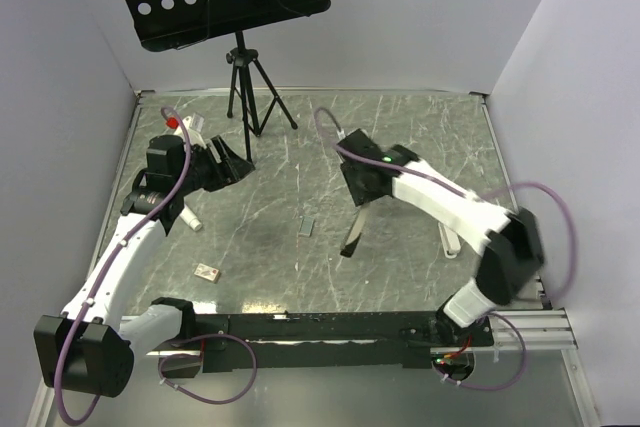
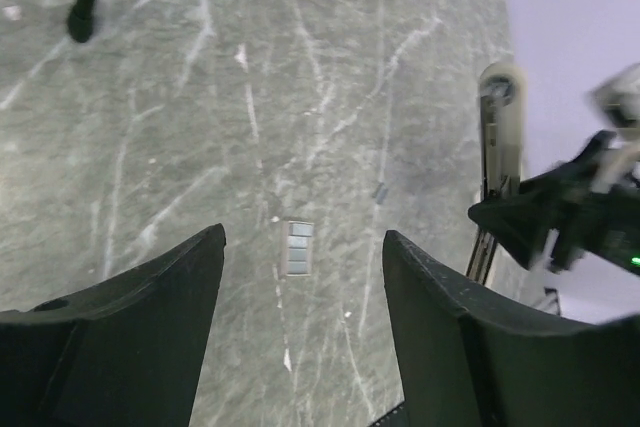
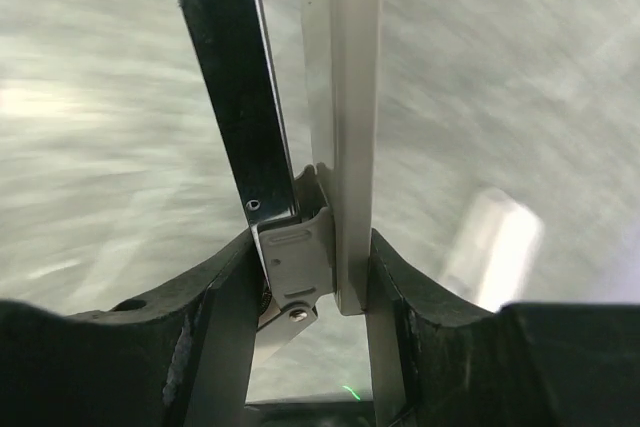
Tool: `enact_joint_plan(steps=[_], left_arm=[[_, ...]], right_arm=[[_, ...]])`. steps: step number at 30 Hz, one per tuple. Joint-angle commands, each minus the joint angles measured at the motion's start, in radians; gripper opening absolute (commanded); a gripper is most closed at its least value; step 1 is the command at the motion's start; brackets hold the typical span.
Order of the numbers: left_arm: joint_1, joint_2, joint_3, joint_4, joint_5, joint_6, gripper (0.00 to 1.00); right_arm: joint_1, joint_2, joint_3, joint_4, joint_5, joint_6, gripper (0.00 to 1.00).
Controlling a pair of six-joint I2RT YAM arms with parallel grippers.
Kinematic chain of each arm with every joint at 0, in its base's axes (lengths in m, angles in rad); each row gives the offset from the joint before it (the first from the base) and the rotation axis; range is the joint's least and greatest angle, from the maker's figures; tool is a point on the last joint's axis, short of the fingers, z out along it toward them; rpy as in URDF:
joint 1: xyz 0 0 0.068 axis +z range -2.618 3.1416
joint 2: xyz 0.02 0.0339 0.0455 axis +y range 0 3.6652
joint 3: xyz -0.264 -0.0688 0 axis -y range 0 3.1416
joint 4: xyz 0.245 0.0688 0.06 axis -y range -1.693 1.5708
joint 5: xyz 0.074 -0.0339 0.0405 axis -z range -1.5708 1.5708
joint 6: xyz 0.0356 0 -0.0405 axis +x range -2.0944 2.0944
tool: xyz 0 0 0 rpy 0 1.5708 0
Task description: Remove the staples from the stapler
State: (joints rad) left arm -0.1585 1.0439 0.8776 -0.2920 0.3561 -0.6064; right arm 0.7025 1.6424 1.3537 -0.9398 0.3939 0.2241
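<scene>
Right wrist shows the right hand pinching the stapler; left hand spread.

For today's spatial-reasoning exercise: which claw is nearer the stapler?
Right. The right claw grips the stapler near its hinge; the left claw, open, hangs well apart, over the table's left side.

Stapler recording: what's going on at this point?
The right tool is shut on the stapler near its hinge, holding it with its silver and dark parts spread apart. A short strip of staples lies on the table between the arms. The left tool is open and empty, aimed toward that strip.
</scene>
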Motion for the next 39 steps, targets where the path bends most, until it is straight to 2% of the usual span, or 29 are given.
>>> enact_joint_plan(steps=[1, 3, 7, 8, 11, 16, 21, 30, 31, 33, 34, 35, 37, 38, 39], left_arm=[[0.005, -0.030, -0.005, 0.127, 0.141, -0.013, 0.70], [0.005, -0.028, -0.018, 0.165, 0.257, -0.012, 0.72], [0.002, -0.027, -0.046, 0.284, 0.435, -0.045, 0.87], [-0.001, -0.027, -0.055, 0.360, 0.505, -0.062, 0.87], [-0.004, -0.018, -0.088, 0.465, 0.601, -0.121, 0.89], [-0.013, 0.001, -0.088, 0.465, 0.632, -0.118, 0.94], [-0.027, 0.037, -0.091, 0.490, 0.656, -0.133, 0.96], [-0.033, 0.065, -0.083, 0.478, 0.646, -0.147, 0.90], [-0.033, 0.067, -0.086, 0.482, 0.646, -0.150, 0.88], [-0.032, 0.070, -0.091, 0.504, 0.656, -0.176, 0.77], [-0.032, 0.074, -0.103, 0.564, 0.678, -0.241, 0.69], [-0.032, 0.076, -0.107, 0.592, 0.684, -0.280, 0.47], [-0.032, 0.079, -0.112, 0.657, 0.708, -0.366, 0.27], [-0.032, 0.079, -0.111, 0.665, 0.715, -0.384, 0.06], [-0.032, 0.077, -0.106, 0.650, 0.710, -0.392, 0.01]], right_arm=[[0.000, -0.234, -0.086, 0.359, -0.532, -0.078, 0.00], [-0.008, -0.285, -0.128, 0.442, -0.677, -0.049, 0.00], [-0.015, -0.282, -0.175, 0.617, -0.953, 0.035, 0.00], [-0.011, -0.271, -0.180, 0.648, -1.060, 0.078, 0.00], [-0.009, -0.276, -0.240, 0.809, -1.177, 0.170, 0.00], [0.000, -0.245, -0.246, 0.840, -1.210, 0.170, 0.00], [0.015, -0.207, -0.245, 0.976, -1.328, 0.245, 0.00], [0.083, -0.139, -0.215, 1.058, -1.368, 0.294, 0.00], [0.087, -0.139, -0.217, 1.067, -1.369, 0.300, 0.00], [0.088, -0.144, -0.237, 1.081, -1.360, 0.313, 0.00], [0.088, -0.145, -0.232, 1.055, -1.316, 0.301, 0.00], [0.088, -0.148, -0.217, 1.015, -1.273, 0.279, 0.01], [0.088, -0.158, -0.206, 0.920, -1.187, 0.224, 0.08], [0.088, -0.162, -0.206, 0.905, -1.164, 0.219, 0.12], [0.088, -0.176, -0.208, 0.897, -1.144, 0.215, 0.24]])
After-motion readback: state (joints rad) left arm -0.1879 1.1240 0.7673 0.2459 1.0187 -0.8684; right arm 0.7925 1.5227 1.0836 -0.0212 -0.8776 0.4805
